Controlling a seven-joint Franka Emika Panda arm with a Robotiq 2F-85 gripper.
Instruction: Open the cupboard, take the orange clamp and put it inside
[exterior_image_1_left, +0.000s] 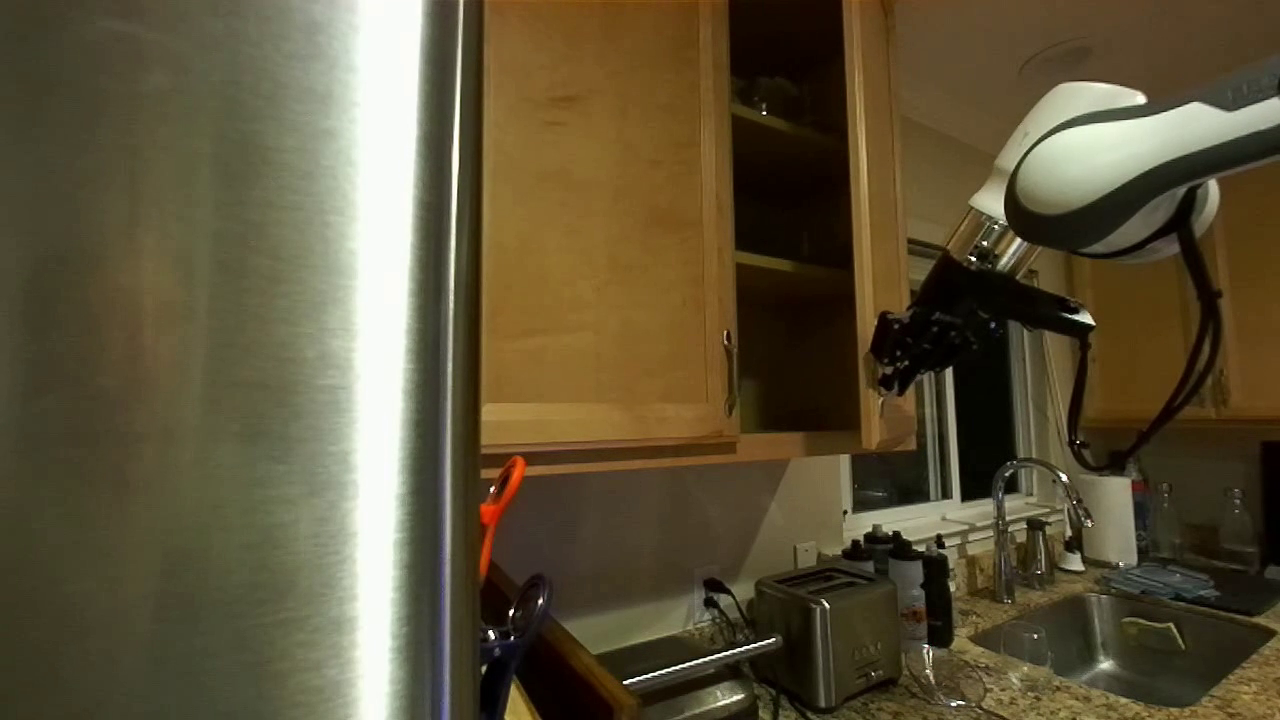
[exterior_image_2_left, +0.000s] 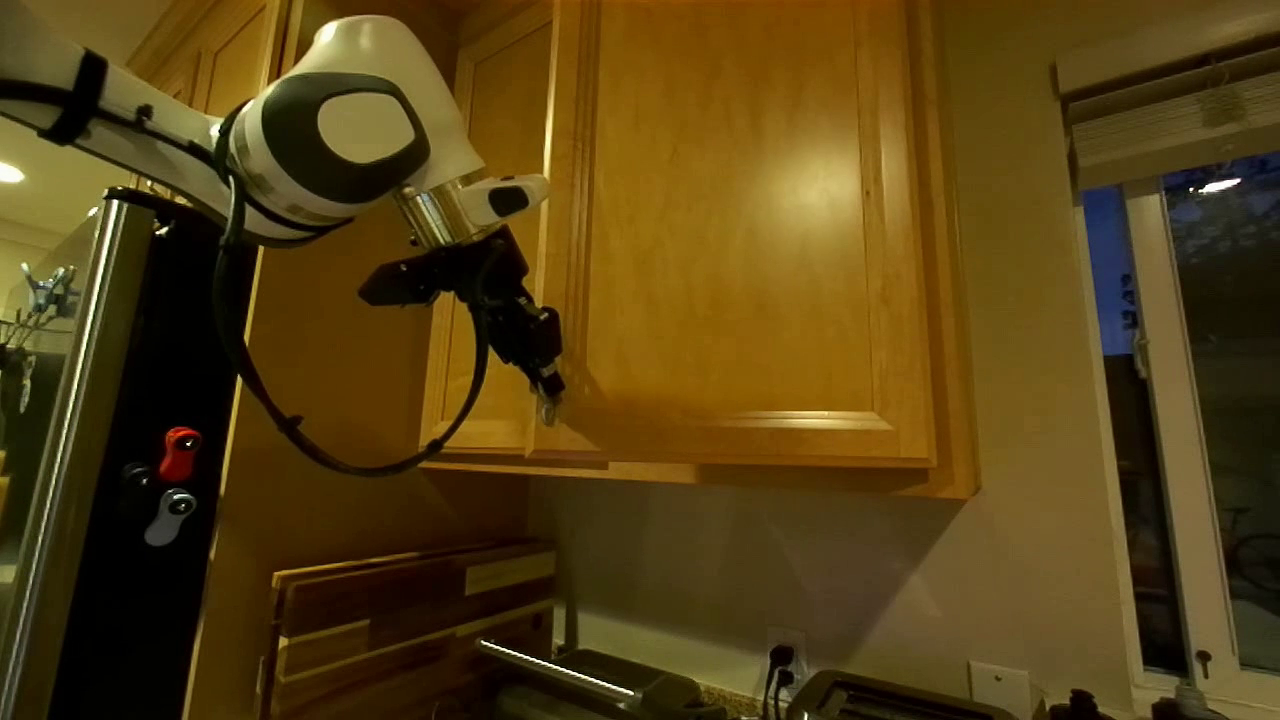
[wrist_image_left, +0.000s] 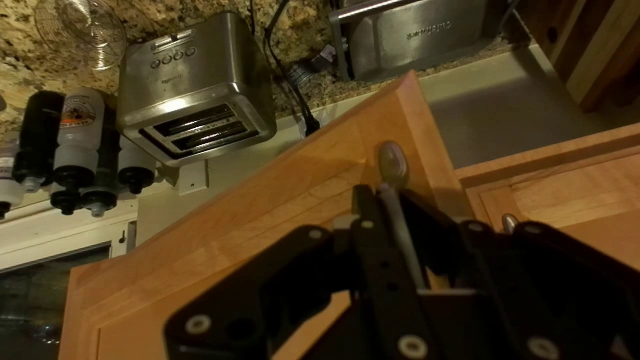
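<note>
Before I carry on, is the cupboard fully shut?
No, in an exterior view a cupboard door stands open, showing the shelves inside.

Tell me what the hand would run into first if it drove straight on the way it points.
Probably the open cupboard door, just behind the metal handle that the hand grips; the gap is hard to judge.

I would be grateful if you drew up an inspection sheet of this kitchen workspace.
Surface: speckled counter, partly in view
Job's things: cupboard has one door partly open, showing shelves; orange clamp uncertain, perhaps the orange looped piece or the red clip on the fridge
Clutter: toaster and bottles on the counter
Gripper: closed on the door handle
Cables: arm cable hanging in a loop; two plugs pushed into an outlet
Surroundings: window and sink
</note>
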